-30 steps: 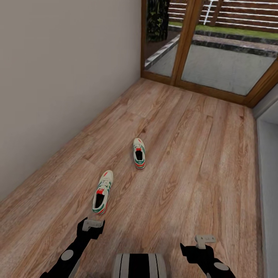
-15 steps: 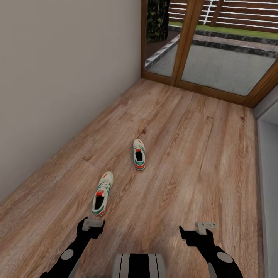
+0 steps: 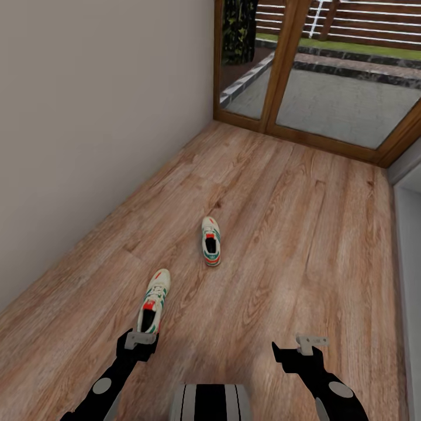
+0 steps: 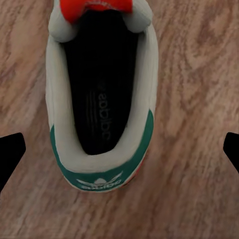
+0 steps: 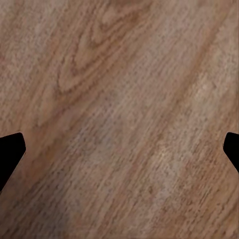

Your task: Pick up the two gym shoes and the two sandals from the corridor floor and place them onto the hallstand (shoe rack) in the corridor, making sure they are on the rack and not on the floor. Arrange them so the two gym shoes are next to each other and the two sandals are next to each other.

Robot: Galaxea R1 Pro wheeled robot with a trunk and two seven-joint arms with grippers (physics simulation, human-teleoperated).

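Two gym shoes lie on the wood floor (image 3: 280, 234), well apart: near shoe (image 3: 152, 302) just ahead of the left gripper (image 3: 138, 339), far shoe (image 3: 211, 241) further up the corridor toward the glass door (image 3: 327, 76). Left wrist view: left gripper fingers (image 4: 11, 154) spread wide apart above the near shoe's heel opening, not touching it. Right gripper (image 3: 304, 345) fingers (image 5: 10, 152) likewise apart, over bare floor.

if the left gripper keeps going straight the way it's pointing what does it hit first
Most likely the nearer gym shoe: the left gripper points down at its heel opening, fingertips spread wide to either side. How far above it hangs is unclear.
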